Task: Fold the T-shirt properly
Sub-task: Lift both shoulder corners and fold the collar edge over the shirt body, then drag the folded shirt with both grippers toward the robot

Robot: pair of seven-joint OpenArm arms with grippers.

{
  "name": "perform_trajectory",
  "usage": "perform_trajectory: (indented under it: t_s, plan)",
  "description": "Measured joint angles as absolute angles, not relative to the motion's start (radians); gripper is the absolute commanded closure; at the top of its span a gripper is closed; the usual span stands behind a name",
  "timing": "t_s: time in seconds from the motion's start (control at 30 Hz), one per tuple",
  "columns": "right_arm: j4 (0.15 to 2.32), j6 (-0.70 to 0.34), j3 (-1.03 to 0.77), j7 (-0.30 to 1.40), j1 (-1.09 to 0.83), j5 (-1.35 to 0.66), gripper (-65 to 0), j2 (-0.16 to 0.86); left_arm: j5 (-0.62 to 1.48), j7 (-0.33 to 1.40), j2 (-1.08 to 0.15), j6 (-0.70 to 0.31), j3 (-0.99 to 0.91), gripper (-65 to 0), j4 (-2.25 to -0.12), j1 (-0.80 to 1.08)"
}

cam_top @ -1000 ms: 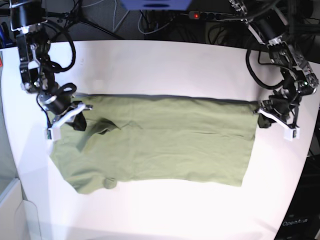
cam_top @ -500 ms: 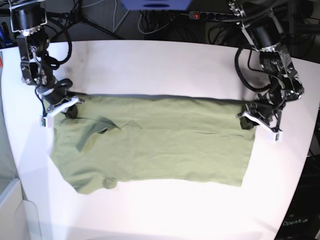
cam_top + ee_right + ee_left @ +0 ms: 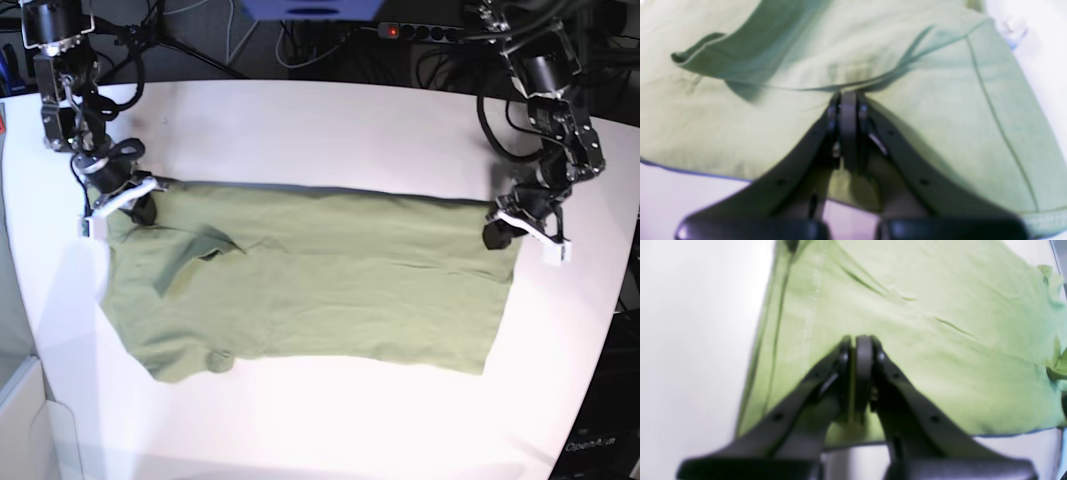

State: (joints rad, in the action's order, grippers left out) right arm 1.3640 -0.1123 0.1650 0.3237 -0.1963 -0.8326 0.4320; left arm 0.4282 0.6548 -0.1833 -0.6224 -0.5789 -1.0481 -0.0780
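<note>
**Observer:** Where's the shirt?

**Me:** The T-shirt (image 3: 320, 280) lies spread flat on the white table (image 3: 320, 130), long axis running across it. Hem end under my left pincer (image 3: 497, 232), shoulder end under my right pincer (image 3: 138, 205). One sleeve (image 3: 195, 258) is folded inward over the chest, and a small lump of cloth sits at the near edge.

**Observer:** Pincers — state?

**Me:** Both clamped down narrow. In the left wrist view the jaws meet with a thin green sliver of fabric pinched between them, right at the far hem corner. The right wrist view is blurred, but the jaws are pressed together with cloth puckering into them — creases run to that point, so I judge I have a pinch of the shoulder there.

**Observer:** Why those two spots?

**Me:** They are the two far corners. Holding both lets me keep that edge taut and carry it toward the near edge as one straight line — a lengthwise fold.

**Observer:** Risks?

**Me:** Thin, soft cotton; I may have caught only the top layer. The tucked sleeve would likely get buried inside the fold.
</note>
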Motion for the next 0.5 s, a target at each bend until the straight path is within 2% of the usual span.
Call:
perform_trajectory:
  t_s: [0.1,0.5]
  plan:
    - [1.386,-0.118,0.16,0.311,-0.236,-0.836,-0.6,0.433,0.451,0.657,-0.186,-0.626,-0.58,-2.6,-1.079,-0.035]
    - [1.481,-0.128,0.159,0.186,-0.427,-0.841,-0.6,0.435,0.447,0.846,-0.157,-0.606,-0.591,-2.6,-1.341,0.128]
